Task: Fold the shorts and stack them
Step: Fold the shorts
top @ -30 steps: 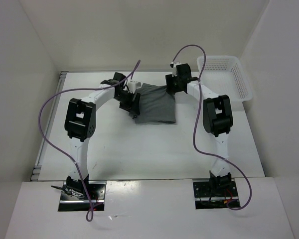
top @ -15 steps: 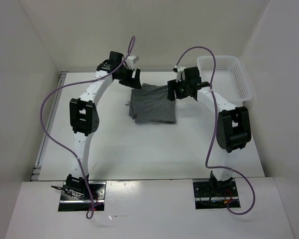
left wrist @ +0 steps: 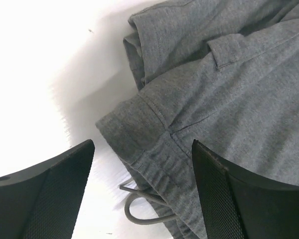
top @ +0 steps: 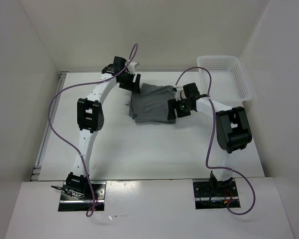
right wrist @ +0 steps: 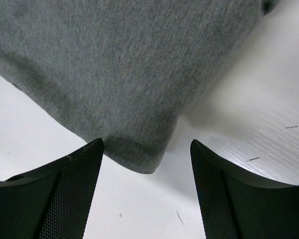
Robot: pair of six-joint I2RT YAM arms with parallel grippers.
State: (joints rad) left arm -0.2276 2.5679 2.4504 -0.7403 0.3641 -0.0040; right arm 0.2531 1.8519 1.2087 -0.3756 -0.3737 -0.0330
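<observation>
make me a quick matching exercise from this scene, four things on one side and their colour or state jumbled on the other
1 shorts
2 basket
3 left gripper
4 right gripper

a white, at the far right
b open, over the gathered waistband
c grey, lying flat
d open, over a plain corner of the shorts

Pairs: 1-c, 2-a, 3-b, 4-d

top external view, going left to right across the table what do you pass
left gripper → shorts → right gripper, over the shorts' right edge → white basket
</observation>
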